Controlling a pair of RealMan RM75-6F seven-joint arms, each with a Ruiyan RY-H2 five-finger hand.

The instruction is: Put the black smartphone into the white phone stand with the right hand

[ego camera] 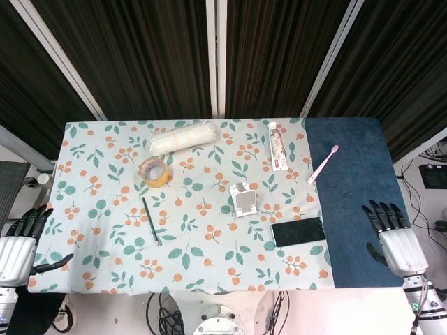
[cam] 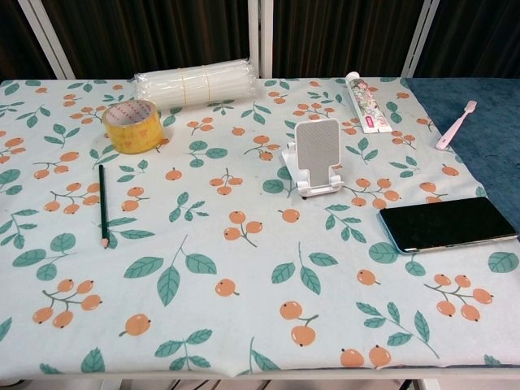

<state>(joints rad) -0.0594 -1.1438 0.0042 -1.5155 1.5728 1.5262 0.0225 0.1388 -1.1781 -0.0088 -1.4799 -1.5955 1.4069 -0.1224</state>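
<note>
Head view: right hand [ego camera: 397, 243] spread, empty, over blue cloth [ego camera: 353, 181] well right of the black smartphone [ego camera: 298, 231] — approach step, nothing grasped. Phone flat, face up, just right and toward the near edge from the white phone stand [ego camera: 242, 199], apart from it. Left hand [ego camera: 19, 246] open, idle, off the far-left table edge. Next, likely: reach left, pinch the phone's long edges, lift, tilt into the cradle.

Chest view: no hands seen. Floral tablecloth [cam: 203, 276] flat; dark curtains behind — stand upright, empty.
</note>
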